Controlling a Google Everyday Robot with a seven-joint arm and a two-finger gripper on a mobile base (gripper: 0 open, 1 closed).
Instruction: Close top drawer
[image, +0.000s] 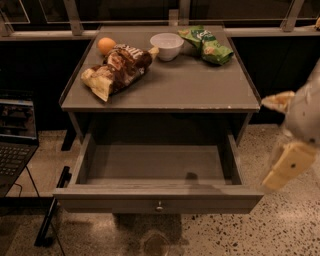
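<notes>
The top drawer (157, 199) of a grey wooden table is pulled far out toward me and is empty inside. Its flat front panel has one small round metal knob (159, 206) at the centre. My gripper (283, 136) hangs in the air at the right edge of the view, beside the drawer's right front corner and apart from it. Its two pale fingers (289, 165) are spread open with nothing between them.
On the table top (200, 85) lie a brown snack bag (116, 70), an orange (105, 45), a white bowl (166, 46) and a green chip bag (207, 45). A laptop (15, 140) sits at the left. The floor is speckled terrazzo (280, 225).
</notes>
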